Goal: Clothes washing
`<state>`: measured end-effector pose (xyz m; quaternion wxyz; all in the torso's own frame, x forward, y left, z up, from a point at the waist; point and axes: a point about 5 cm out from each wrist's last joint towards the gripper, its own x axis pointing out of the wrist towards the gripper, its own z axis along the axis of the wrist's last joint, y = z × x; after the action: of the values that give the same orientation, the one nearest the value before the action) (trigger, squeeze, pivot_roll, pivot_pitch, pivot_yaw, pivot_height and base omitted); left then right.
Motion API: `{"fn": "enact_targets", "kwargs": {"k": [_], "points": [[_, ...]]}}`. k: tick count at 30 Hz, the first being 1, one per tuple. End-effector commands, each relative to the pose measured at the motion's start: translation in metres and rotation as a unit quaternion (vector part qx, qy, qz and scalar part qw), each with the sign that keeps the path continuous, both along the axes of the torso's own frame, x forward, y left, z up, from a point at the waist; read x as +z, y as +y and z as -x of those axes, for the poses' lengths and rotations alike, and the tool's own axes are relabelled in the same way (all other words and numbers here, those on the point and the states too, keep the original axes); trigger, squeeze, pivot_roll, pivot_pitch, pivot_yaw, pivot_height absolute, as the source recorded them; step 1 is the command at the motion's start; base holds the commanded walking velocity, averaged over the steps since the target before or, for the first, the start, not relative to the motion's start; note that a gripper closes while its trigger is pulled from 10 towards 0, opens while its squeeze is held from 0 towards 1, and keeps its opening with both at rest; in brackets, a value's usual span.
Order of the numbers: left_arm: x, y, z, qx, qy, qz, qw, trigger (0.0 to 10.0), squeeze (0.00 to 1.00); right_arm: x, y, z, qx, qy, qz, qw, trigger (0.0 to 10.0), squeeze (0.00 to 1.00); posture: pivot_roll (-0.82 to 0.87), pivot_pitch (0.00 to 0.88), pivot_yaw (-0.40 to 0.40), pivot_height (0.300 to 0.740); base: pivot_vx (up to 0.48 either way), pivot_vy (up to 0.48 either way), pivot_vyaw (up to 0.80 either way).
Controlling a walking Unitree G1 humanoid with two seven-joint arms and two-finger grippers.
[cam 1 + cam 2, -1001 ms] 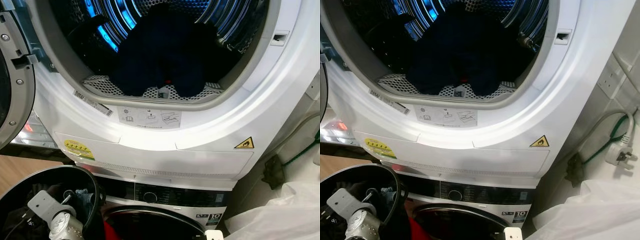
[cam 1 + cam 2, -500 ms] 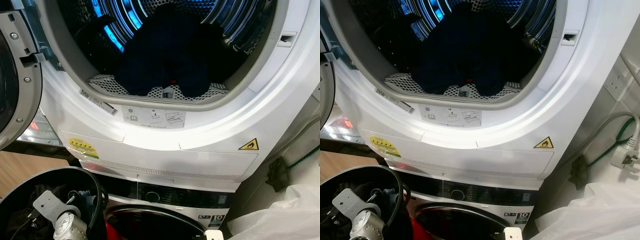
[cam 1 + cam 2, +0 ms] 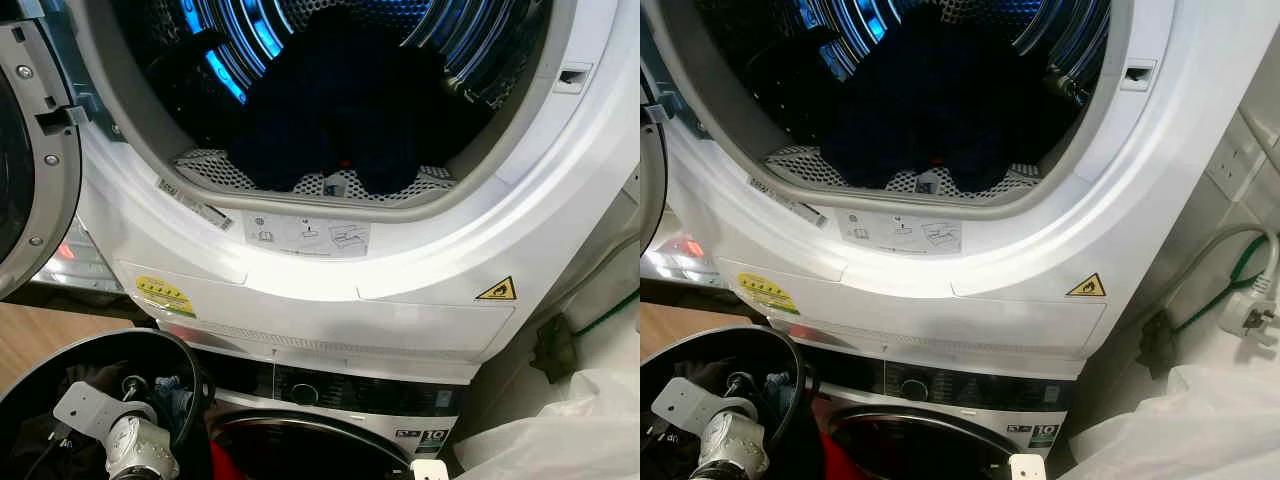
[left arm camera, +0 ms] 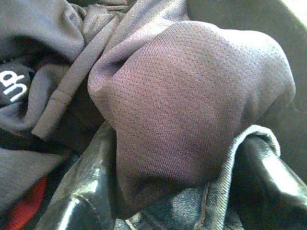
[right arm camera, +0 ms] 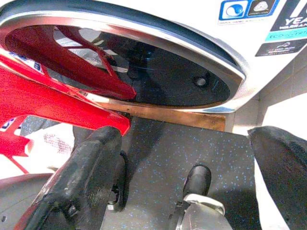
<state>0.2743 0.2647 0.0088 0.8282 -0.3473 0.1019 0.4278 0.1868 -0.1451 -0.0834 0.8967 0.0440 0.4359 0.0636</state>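
Note:
A dark navy garment (image 3: 340, 110) lies in the open, blue-lit drum of the upper machine (image 3: 420, 300). Below left stands a round black laundry basket (image 3: 60, 355) of dark clothes, and my left arm (image 3: 135, 450) reaches down into it. In the left wrist view my left gripper (image 4: 177, 143) is open around a bunch of dark purple mesh garment (image 4: 192, 96), with blue denim (image 4: 216, 201) under it. My right gripper (image 5: 184, 143) hangs open and empty low in front of the lower washer's round door (image 5: 158, 72), over speckled dark floor.
The upper machine's door (image 3: 30, 150) is swung open to the left. The lower washer (image 3: 340, 395) has a control knob and a closed glass door. A red item (image 5: 43, 100) sits beside that door. A white plastic bag (image 3: 560, 430) and a wall plug (image 3: 1245, 315) are at the right.
My left wrist is still at about the same height in the basket. The camera has shifted slightly; the machines and the garment in the drum have not moved.

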Motion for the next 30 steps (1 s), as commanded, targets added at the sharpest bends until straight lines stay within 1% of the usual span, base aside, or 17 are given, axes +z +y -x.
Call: {"fn": "enact_targets", "kwargs": {"k": [1, 2, 4, 5, 6, 7, 8, 10, 13, 17, 20, 21, 22, 30], "points": [[0.011, 0.004, -0.008, 0.014, -0.034, -0.001, 0.999, 0.0, 0.0, 0.001, -0.001, -0.001, -0.004, -0.005, 0.001, 1.0, 10.0, 0.0, 0.1, 0.0, -0.001, 0.74, 0.0, 0.0, 0.0], [0.011, 0.004, -0.008, 0.014, -0.034, -0.001, 0.999, 0.0, 0.0, 0.001, -0.001, -0.001, -0.004, -0.005, 0.001, 1.0, 10.0, 0.0, 0.1, 0.0, -0.001, 0.74, 0.0, 0.0, 0.0], [0.015, 0.002, -0.012, 0.011, -0.056, 0.008, 0.998, 0.0, 0.0, 0.001, -0.001, -0.001, -0.005, -0.006, 0.002, 1.0, 10.0, 0.0, 0.1, 0.0, -0.002, 0.74, 0.0, 0.0, 0.0], [0.015, 0.002, -0.012, 0.011, -0.056, 0.008, 0.998, 0.0, 0.0, 0.001, -0.001, -0.001, -0.005, -0.006, 0.002, 1.0, 10.0, 0.0, 0.1, 0.0, -0.002, 0.74, 0.0, 0.0, 0.0], [0.017, 0.0, -0.015, 0.002, -0.068, 0.009, 0.998, 0.0, 0.0, 0.001, -0.001, -0.001, -0.005, -0.006, 0.002, 1.0, 10.0, 0.0, 0.1, 0.0, -0.002, 0.74, 0.0, 0.0, 0.0], [0.025, -0.005, -0.023, -0.034, -0.096, -0.008, 0.995, 0.0, 0.0, 0.001, -0.001, -0.002, -0.006, -0.008, 0.002, 1.0, 10.0, 0.0, 0.1, 0.0, -0.002, 0.74, 0.0, 0.0, 0.0], [0.028, -0.007, -0.027, -0.05, -0.11, -0.014, 0.993, 0.0, 0.0, 0.001, -0.001, -0.002, -0.006, -0.008, 0.002, 1.0, 10.0, 0.0, 0.1, 0.0, -0.002, 0.74, 0.0, 0.0, 0.0], [0.032, -0.01, -0.03, -0.065, -0.123, -0.019, 0.99, 0.0, 0.0, 0.001, -0.001, -0.002, -0.005, -0.008, 0.003, 1.0, 10.0, 0.0, 0.1, 0.0, -0.002, 0.74, 0.0, 0.0, 0.0], [0.033, -0.011, -0.031, -0.068, -0.126, -0.02, 0.989, 0.0, 0.0, 0.001, -0.001, -0.002, -0.005, -0.008, 0.003, 1.0, 10.0, 0.0, 0.1, 0.0, -0.002, 0.74, 0.0, 0.0, 0.0], [0.034, -0.014, -0.034, -0.075, -0.142, -0.007, 0.987, 0.0, 0.0, 0.001, -0.001, -0.002, -0.006, -0.009, 0.003, 1.0, 10.0, 0.0, 0.1, 0.0, -0.002, 0.74, 0.0, 0.0, 0.0], [0.033, -0.021, -0.036, -0.106, -0.145, 0.002, 0.984, 0.0, 0.0, 0.001, -0.001, -0.002, -0.005, -0.009, 0.003, 1.0, 10.0, 0.0, 0.1, 0.0, 0.0, 0.74, 0.0, 0.0, 0.0], [0.033, -0.021, -0.036, -0.106, -0.145, 0.002, 0.984, 0.0, 0.0, 0.001, -0.001, -0.002, -0.005, -0.009, 0.003, 1.0, 10.0, 0.0, 0.1, 0.0, 0.0, 0.74, 0.0, 0.0, 0.0], [0.03, -0.025, -0.036, -0.12, -0.145, 0.003, 0.982, 0.0, 0.0, 0.001, -0.001, -0.002, -0.005, -0.009, 0.003, 1.0, 10.0, 0.0, 0.1, 0.0, 0.0, 0.74, 0.0, 0.0, 0.0], [0.021, -0.036, -0.03, -0.147, -0.135, -0.003, 0.98, 0.0, 0.0, 0.002, -0.001, -0.003, -0.006, -0.01, 0.002, 1.0, 10.0, 0.0, 0.09, 0.0, 0.003, 0.74, 0.0, 0.0, 0.0]]}}
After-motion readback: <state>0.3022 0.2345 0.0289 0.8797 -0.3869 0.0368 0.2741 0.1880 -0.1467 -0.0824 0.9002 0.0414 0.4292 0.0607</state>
